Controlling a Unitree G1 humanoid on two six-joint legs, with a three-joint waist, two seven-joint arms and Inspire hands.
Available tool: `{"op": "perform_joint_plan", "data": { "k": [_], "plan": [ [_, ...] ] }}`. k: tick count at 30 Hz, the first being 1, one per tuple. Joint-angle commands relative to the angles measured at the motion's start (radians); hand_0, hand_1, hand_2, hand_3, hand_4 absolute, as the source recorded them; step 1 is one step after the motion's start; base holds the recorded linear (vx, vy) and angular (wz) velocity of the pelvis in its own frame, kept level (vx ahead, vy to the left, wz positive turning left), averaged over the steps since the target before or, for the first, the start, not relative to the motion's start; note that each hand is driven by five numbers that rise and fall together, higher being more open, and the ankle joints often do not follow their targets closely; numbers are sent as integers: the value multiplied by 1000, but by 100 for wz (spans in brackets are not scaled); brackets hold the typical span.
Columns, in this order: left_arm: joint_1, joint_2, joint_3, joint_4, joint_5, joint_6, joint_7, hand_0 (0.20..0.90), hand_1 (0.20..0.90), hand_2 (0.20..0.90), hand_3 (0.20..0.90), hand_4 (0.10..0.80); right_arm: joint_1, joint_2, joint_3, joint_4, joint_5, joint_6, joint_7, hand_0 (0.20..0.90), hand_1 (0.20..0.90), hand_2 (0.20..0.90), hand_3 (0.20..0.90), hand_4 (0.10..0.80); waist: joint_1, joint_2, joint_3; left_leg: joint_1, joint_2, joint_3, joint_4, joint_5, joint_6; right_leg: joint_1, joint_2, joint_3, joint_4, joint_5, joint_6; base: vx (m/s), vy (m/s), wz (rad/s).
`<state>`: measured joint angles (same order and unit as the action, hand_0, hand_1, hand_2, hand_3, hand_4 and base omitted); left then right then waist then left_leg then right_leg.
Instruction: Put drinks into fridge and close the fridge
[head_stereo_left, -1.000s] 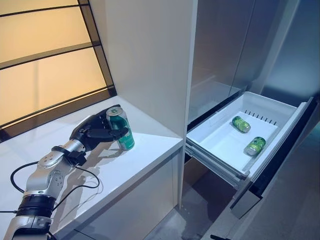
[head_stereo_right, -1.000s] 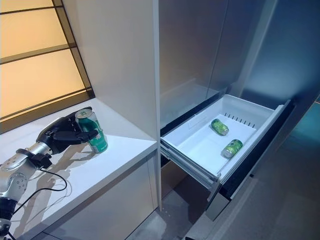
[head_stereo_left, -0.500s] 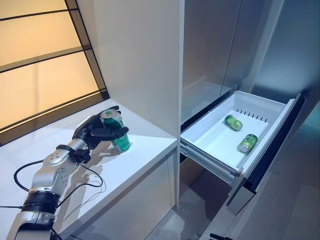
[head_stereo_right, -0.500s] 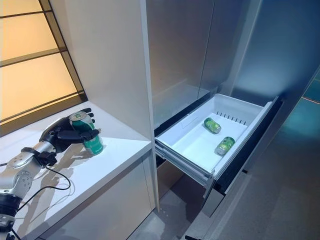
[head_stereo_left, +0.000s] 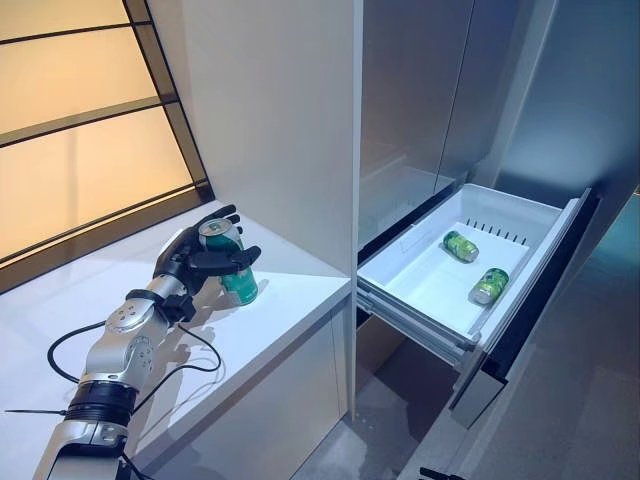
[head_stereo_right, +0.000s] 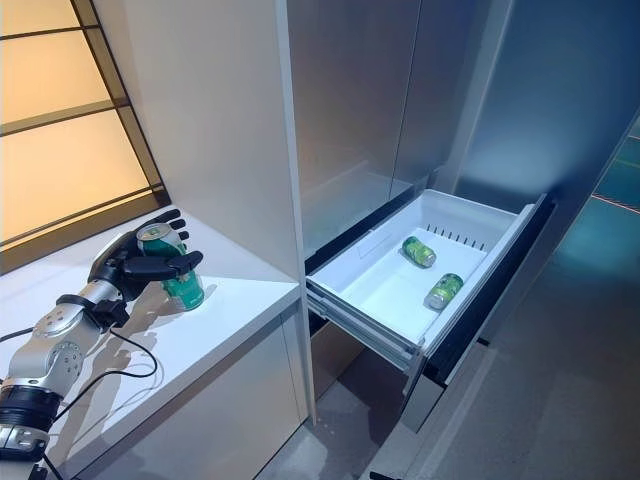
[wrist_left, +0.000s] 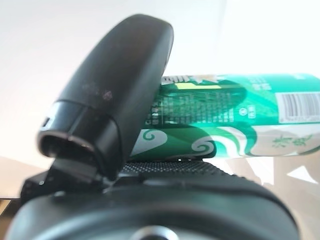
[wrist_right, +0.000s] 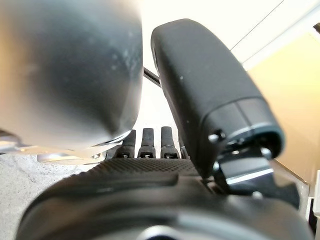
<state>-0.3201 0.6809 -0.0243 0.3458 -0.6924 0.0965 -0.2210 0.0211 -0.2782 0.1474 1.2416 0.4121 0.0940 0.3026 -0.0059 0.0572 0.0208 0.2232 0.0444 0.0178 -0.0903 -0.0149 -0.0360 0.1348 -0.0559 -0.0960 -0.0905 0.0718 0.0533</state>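
Green drink can (head_stereo_left: 232, 271): upright on the white counter (head_stereo_left: 280, 330), left of the fridge; we see our left hand (head_stereo_left: 190, 262) open round it. Two more green cans (head_stereo_left: 461, 246) (head_stereo_left: 488, 286) lie in the open white fridge drawer (head_stereo_left: 400, 283), right. Right hand (wrist_right: 150, 200): grip unreadable.

The left robot hand (head_stereo_left: 196, 262) covers part of the green can (head_stereo_left: 232, 274) on the desk (head_stereo_left: 270, 320), so the contact under its fingers cannot be seen. In the left wrist view the can's end runs off the edge. The right robot hand (wrist_right: 210, 100) shows only in its wrist view, its fingers mostly hidden. The two cans (head_stereo_left: 461, 246) in the drawer (head_stereo_left: 400, 280) are too small for detail.
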Motion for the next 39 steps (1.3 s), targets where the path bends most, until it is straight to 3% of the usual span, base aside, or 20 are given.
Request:
{"op": "perform_joint_plan", "data": {
  "k": [1,7,8,9,10,18,26,29,31,33,39],
  "plan": [
    [-259,41,42,32,-1,-130,11,900,900,900,900,800,-22,-1,47,51,-33,27,32,900,900,900,900,800,-28,-22,-3,-25,-81,18,5,-29,60,31,8,35,28,-65,5,0,0,0],
    [-259,46,36,40,0,-135,1,900,900,900,900,800,-23,-1,47,51,-37,25,34,900,900,900,900,800,-27,-23,-4,-26,-82,18,5,-30,61,30,7,34,29,-64,6,0,0,0],
    [-258,46,35,38,0,-137,1,794,794,794,776,676,-24,-1,47,51,-36,26,33,900,900,900,900,800,-26,-23,-3,-26,-82,18,5,-30,61,29,7,34,30,-64,6,0,0,0],
    [-255,47,35,33,0,-140,1,521,521,521,458,358,-25,-1,48,49,-36,28,33,900,900,900,900,800,-25,-23,-3,-27,-83,17,6,-30,62,29,7,34,31,-65,6,0,0,0],
    [-252,47,35,32,3,-144,-1,300,300,300,200,100,-25,-2,47,50,-38,28,34,900,900,900,900,800,-25,-23,-3,-27,-83,17,6,-30,62,29,7,33,32,-66,5,0,0,0],
    [-247,40,39,10,-10,-150,-7,300,300,300,200,100,-25,-5,47,47,-43,30,35,900,900,900,900,800,-24,-23,-2,-24,-84,13,5,-31,61,30,7,32,32,-66,5,0,0,0],
    [-239,23,59,-63,-20,-239,61,300,300,300,200,100,-24,-2,68,-3,-1,-11,65,900,900,900,900,800,-21,-27,0,-23,-83,10,5,-31,60,34,6,30,30,-65,4,0,0,0],
    [-223,11,61,-184,-33,-245,81,300,300,300,200,100,-20,7,98,-176,23,-7,52,900,900,900,900,800,-19,-31,6,-26,-82,5,7,-28,60,34,5,29,31,-64,1,0,0,0],
    [-213,-2,68,-307,-37,-248,87,300,300,300,200,100,-5,17,143,-395,1,-1,38,900,900,900,900,800,-21,-36,11,-30,-81,2,6,-25,61,31,4,30,32,-64,-1,-41,-10,1],
    [-220,-11,63,-378,-48,-279,66,300,300,300,200,100,13,19,185,-556,-47,-47,55,900,900,900,900,800,-26,-42,15,-36,-80,1,5,-22,61,26,4,30,33,-64,0,-56,-16,0],
    [-226,-8,23,-493,-111,-320,50,300,300,300,200,100,27,-12,205,-904,21,49,109,900,900,900,900,800,-36,-55,17,-37,-79,1,3,-17,55,26,5,30,30,-64,4,-14,-6,0]
  ]
}}
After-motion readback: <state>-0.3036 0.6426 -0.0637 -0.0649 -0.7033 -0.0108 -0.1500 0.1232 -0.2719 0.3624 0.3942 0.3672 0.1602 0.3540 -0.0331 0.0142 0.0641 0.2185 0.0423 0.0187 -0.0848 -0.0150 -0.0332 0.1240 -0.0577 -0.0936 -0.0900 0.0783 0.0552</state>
